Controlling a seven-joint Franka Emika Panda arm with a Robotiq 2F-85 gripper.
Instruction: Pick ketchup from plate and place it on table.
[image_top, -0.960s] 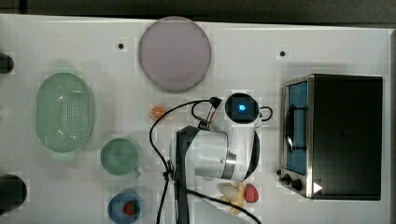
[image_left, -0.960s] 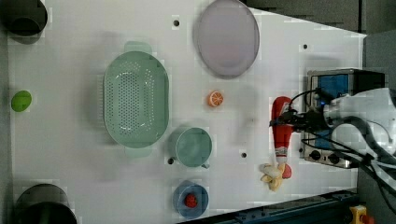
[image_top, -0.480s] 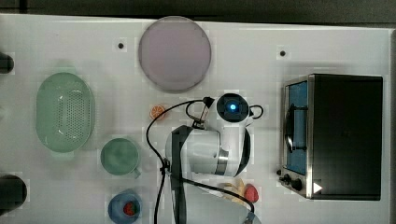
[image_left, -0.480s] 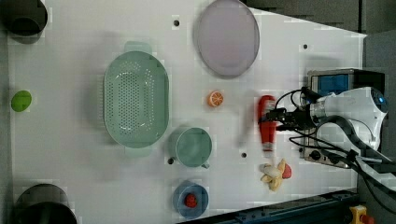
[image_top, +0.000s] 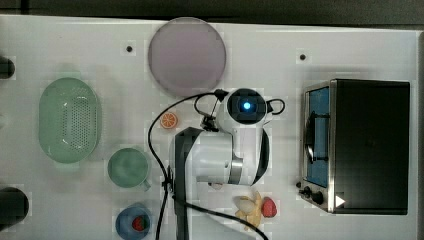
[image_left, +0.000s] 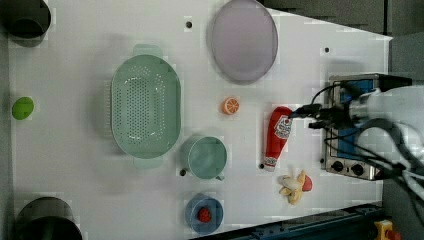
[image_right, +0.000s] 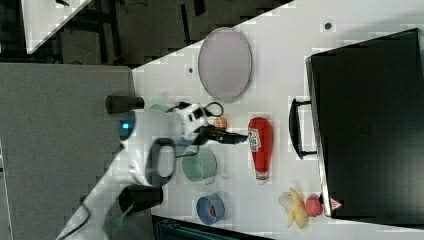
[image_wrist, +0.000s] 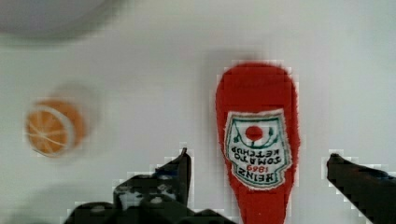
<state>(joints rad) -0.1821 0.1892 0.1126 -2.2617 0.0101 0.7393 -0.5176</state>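
1. Spread wide, the gripper (image_wrist: 257, 163) has one finger on each side of the ketchup (image_wrist: 257, 140) in the wrist view, neither finger touching it and nothing held.
2. The ketchup lies flat on the table (image_left: 75, 150), off the plate (image_left: 243, 40); in the left view it sits below the plate, to the right of the orange slice (image_left: 230, 105), with its whitish cap end pointing toward the left view's bottom.
3. Its white label faces up and reads "HEINZ TOMATO KETCHUP" with "1869", around a small red tomato picture edged in green.
4. In the right view the gripper (image_right: 240, 137) hangs just beside the bottle's label, on the right view's left.
5. The plate is bare, near the table's far edge in the top view (image_top: 186, 55).
6. A green basket (image_left: 145, 106), a green cup (image_left: 206, 157) and a blue bowl (image_left: 203, 215) with a red toy stand on the left view's left of the bottle.
7. A banana and strawberry toy (image_left: 296, 184) lie near the cap end, beside the small oven (image_top: 365, 145).
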